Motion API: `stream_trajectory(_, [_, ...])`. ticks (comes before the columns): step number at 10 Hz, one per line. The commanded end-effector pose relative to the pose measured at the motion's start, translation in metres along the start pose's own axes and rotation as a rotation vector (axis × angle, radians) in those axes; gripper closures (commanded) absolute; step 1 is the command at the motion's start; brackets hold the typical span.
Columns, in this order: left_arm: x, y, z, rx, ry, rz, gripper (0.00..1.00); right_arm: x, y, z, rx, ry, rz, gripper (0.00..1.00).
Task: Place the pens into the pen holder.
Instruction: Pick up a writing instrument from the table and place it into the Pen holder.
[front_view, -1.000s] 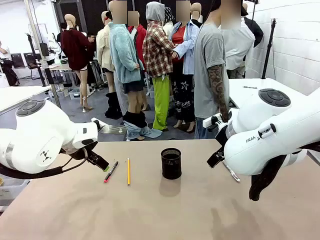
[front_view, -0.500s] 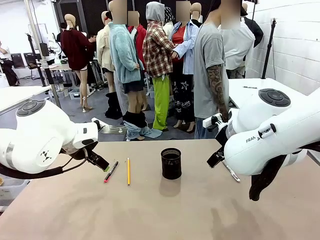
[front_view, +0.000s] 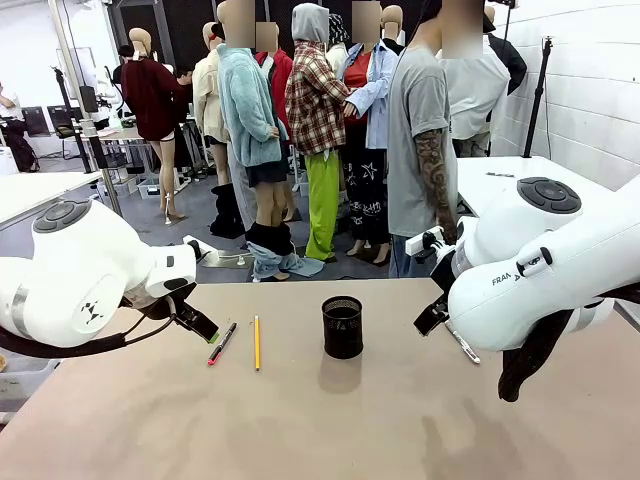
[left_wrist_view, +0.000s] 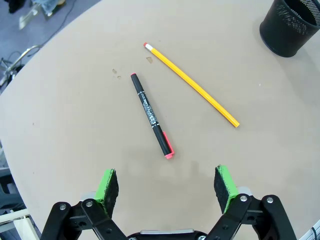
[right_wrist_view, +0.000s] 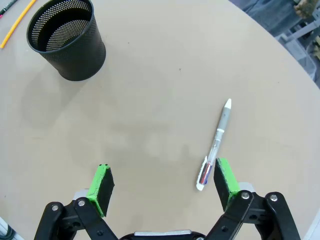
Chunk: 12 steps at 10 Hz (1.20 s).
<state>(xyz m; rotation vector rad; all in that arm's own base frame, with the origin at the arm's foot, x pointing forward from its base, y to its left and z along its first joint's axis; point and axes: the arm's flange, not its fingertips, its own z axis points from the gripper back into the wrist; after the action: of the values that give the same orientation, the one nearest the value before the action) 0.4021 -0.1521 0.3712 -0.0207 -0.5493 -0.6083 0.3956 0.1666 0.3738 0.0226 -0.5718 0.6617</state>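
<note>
Here, the left gripper (left_wrist_view: 166, 186) has its green-padded fingers (left_wrist_view: 108, 186) spread wide apart over bare table (left_wrist_view: 60, 125), clamped on nothing; just ahead of the gap, about midway between the pads, lies the pink-red end of the black pen (left_wrist_view: 151, 115), its barrel running away and slanting toward the finger on the view's left; beyond the pen, on the other finger's side and apart from it, lies the pencil (left_wrist_view: 192, 85), flat, its eraser end the farther one; well past both, far ahead of the finger on the view's right, stands the holder (left_wrist_view: 290, 27), upright.

Likewise, the right gripper (right_wrist_view: 163, 182) has its fingers (right_wrist_view: 224, 181) wide apart and grips nothing; the white-grey pen (right_wrist_view: 217, 142) lies flat, seen just beside the pad on the view's right, its near end well below that pad's tip; its white tip points away from the fingers; the holder is well ahead of the other finger, upright, mouth open upward.

A person (front_view: 425, 150) stands beyond the table's far edge, side-on.
</note>
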Motion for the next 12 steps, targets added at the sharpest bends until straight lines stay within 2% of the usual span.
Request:
stream_trajectory(1, [0.0, 0.001, 0.0, 0.0, 0.0, 0.003, 0.0, 0.006, -0.013, 0.009, -0.039, -0.023, -0.04, 0.0])
stream_trajectory(2, [0.0, 0.001, 0.0, 0.0, 0.0, 0.003, 0.0, 0.021, -0.027, 0.017, -0.058, -0.039, -0.084, 0.0])
stream_trajectory(5, [0.0, 0.001, 0.0, 0.0, 0.0, 0.003, 0.0, 0.065, -0.06, 0.022, -0.083, 0.044, -0.125, 0.0])
stream_trajectory(7, [0.0, 0.001, 0.0, 0.0, 0.0, 0.003, 0.0, 0.089, -0.084, 0.003, -0.072, 0.183, -0.158, 0.0])
stream_trajectory(9, [0.0, 0.001, 0.0, 0.0, 0.0, 0.003, 0.0, 0.099, -0.095, -0.016, -0.057, 0.297, -0.153, 0.0])
stream_trajectory(12, [0.0, 0.001, 0.0, 0.0, 0.0, 0.003, 0.0, 0.097, -0.106, -0.051, -0.002, 0.393, -0.168, 0.0])
